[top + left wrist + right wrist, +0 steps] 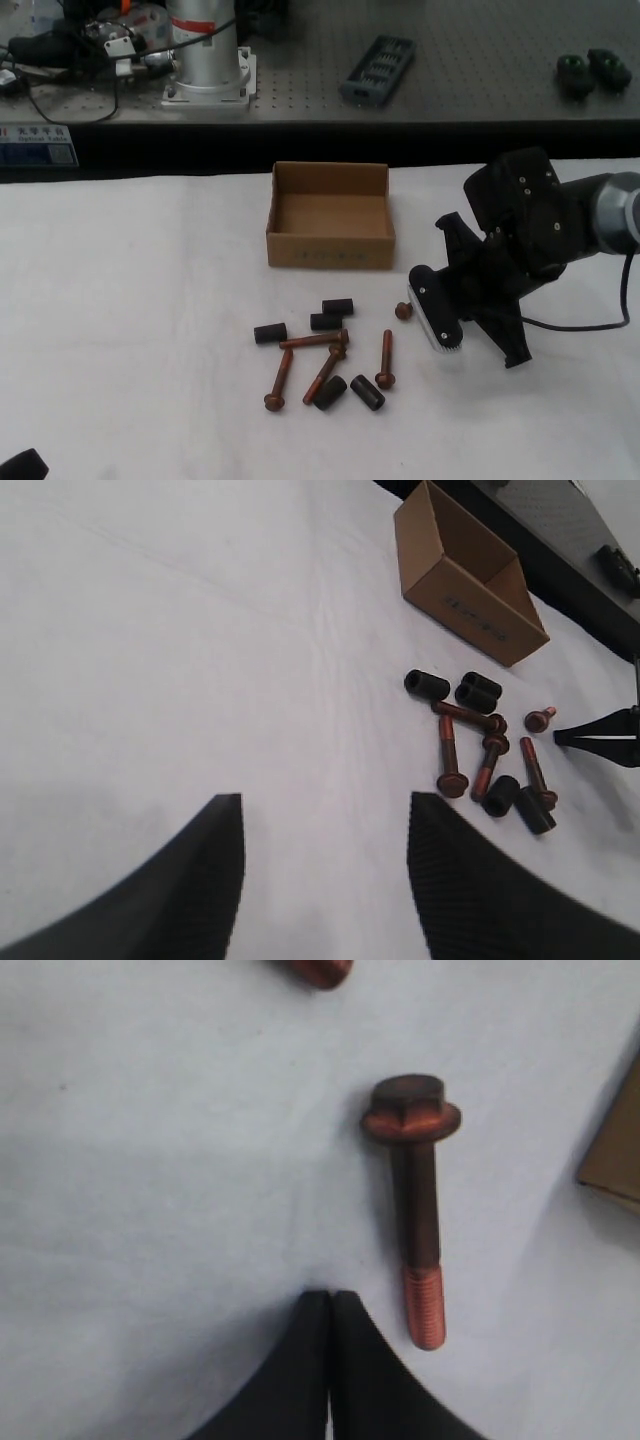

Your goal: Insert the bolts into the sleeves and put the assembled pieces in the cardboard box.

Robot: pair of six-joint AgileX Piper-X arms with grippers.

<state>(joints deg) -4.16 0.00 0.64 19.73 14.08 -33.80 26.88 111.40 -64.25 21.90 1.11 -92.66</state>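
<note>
Copper-brown bolts (pixel 310 341) with flanged hex heads and short black sleeves (pixel 338 307) lie loose on the white counter (pixel 120 300), at 6 o'clock from the open-topped cardboard box (pixel 330 255). The right hand (pixel 330 1302) is pressed closed and empty, with one bolt (pixel 415 1200) just beside it. The left hand (pixel 325 810) gapes open.

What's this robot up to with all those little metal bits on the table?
Nothing is being held yet. The right gripper is shut and empty, low over the white table, with a loose bolt lying just beside its fingertips. The left gripper is open, farther from the pile. The other bolts and the black sleeves lie scattered and separate in front of the cardboard box, which looks empty.
</note>
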